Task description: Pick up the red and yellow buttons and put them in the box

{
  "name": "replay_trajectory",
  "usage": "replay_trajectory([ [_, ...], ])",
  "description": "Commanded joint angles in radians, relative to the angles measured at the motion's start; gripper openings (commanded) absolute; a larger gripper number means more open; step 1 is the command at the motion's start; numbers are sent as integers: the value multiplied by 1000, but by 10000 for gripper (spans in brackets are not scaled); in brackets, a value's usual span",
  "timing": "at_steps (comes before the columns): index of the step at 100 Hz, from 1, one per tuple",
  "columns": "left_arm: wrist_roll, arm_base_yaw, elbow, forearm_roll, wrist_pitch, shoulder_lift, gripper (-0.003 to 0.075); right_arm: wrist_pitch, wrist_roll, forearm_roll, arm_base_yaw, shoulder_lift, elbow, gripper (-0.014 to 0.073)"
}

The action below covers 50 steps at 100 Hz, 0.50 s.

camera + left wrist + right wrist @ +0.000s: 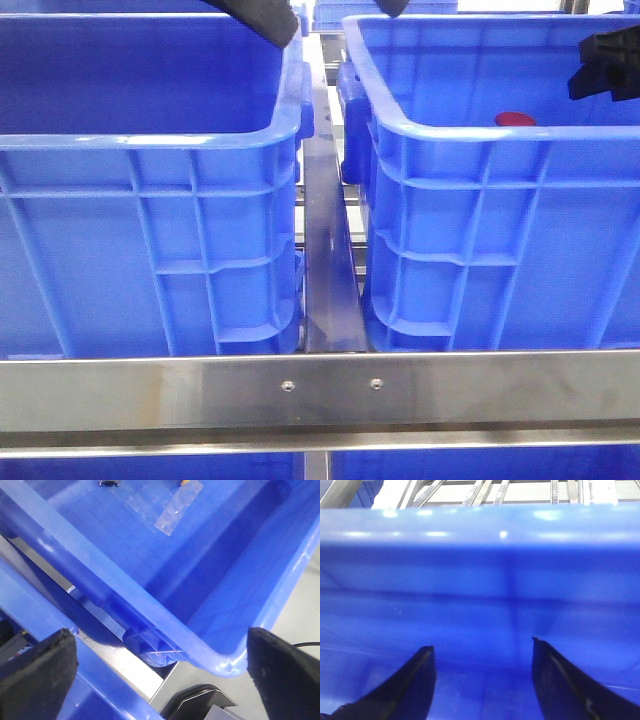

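Red button (514, 119): one glossy dark-red dome, only the top showing above the near rim of the right-hand blue crate (470, 130), lying low inside it. Below and to the inner side of the right gripper (603, 66), well apart from it. Yellow button: likely the small yellow item partly visible at the top edge of the left wrist view.

Handling, as judged: small, light, rigid plastic; smooth rounded top likely slippery, so prone to squirting out of a pinch made high on the dome. Best taken across the sides, low near the base, pads square to the edge. Not fragile.

Right gripper: fingers (410, 687) spread, nothing between them, facing the inner wall of the crate. Released.

Left gripper (160, 675): pads (42, 667) wide apart, empty, hovering over the corner rim of the left-hand blue crate (150, 135). Released. On that crate's floor, beyond the gripper: strips of clear tape (167, 505), a small dark item, too cropped to identify.

Between the crates: a steel rail (325, 260); a steel crossbar (320, 390) in front.
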Motion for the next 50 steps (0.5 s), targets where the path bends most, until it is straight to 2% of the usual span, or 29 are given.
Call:
replay_trajectory([
  [1, -1, -8, -32, -30, -46, -46, 638, 37, -13, 22, -5, -71, -27, 455],
  [28, -1, -8, -32, -30, -43, -47, 638, 40, -13, -11, -5, -181, 38, 427],
  [39, -1, -8, -32, -28, -56, -59, 610, 33, -13, -21, -5, -250, 92, 279],
  [44, -1, -8, -32, -28, -68, -66, 560, 34, -13, -21, -5, -290, 116, 188],
  [50, -1, -8, -32, -26, -76, -80, 463, 39, -12, -21, -5, -333, 152, 71],
])
